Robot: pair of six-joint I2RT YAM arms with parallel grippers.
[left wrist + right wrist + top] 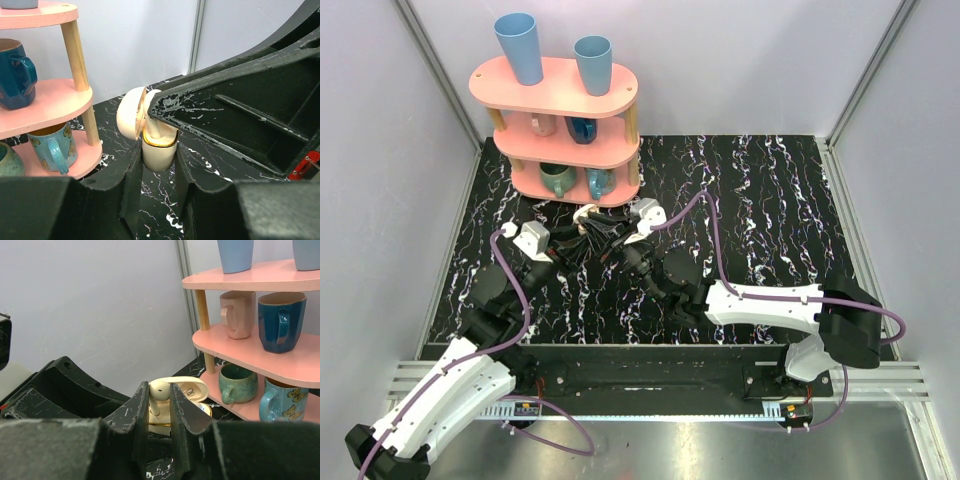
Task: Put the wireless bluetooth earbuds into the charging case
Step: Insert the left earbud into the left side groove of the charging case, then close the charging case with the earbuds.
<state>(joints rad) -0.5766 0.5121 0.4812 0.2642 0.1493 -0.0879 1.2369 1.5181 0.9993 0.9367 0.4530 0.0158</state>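
The cream-white charging case point(160, 154) stands upright with its lid point(130, 112) open, and my left gripper point(159, 156) is shut on its body. My right gripper point(159, 392) is shut on one earbud point(160, 389), whose stem points down into the case point(161, 417) below it. In the left wrist view the earbud's stem point(156, 129) sits inside the gold-rimmed opening, under the right gripper's finger point(225, 115). From above, both grippers meet in front of the shelf: left point(578, 240), right point(612, 232), with the case point(588, 214) between them. A pale shape point(202, 409) lies in the case's other side; I cannot tell if it is the second earbud.
A pink three-tier shelf point(560, 92) stands just behind the grippers, with two blue cups on top and mugs on the lower tiers point(280, 322). Its wooden post point(80, 70) and a teal butterfly mug point(52, 150) are close to the case's left. Grey walls enclose the black marbled table point(770, 210).
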